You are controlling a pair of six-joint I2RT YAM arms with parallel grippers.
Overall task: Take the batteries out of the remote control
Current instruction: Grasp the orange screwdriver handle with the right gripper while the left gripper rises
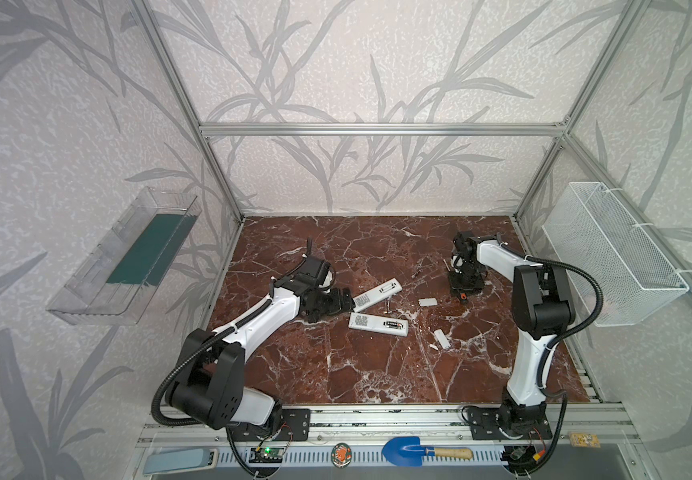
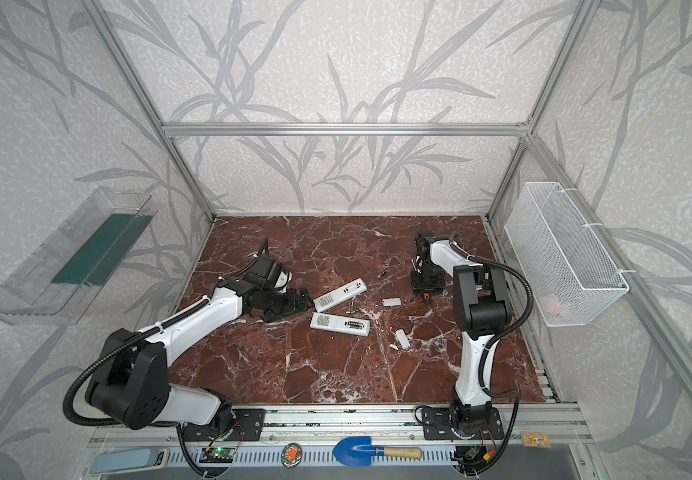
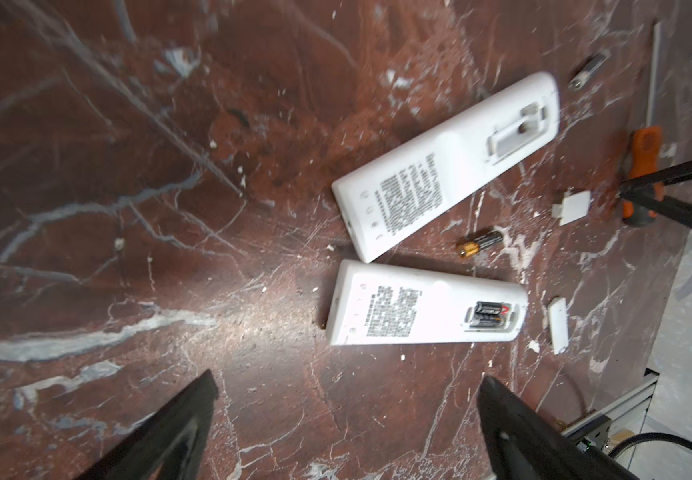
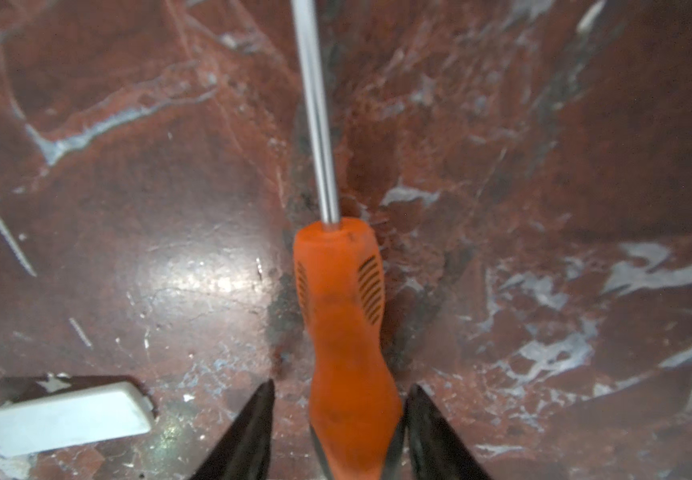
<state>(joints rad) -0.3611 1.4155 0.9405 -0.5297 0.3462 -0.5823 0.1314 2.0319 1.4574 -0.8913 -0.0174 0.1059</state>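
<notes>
Right gripper (image 4: 341, 384): jaws astride the screwdriver (image 4: 344, 332) handle; whether they hold it cannot be told. Left gripper (image 3: 344, 415): wide open, empty, near both remotes. Batteries (image 3: 487, 315): two seated in near remote (image 3: 419, 307), one loose cell (image 3: 479, 244) between it and far remote (image 3: 448, 166), another cell (image 3: 589, 70) beyond that, on table (image 3: 170, 208).
</notes>
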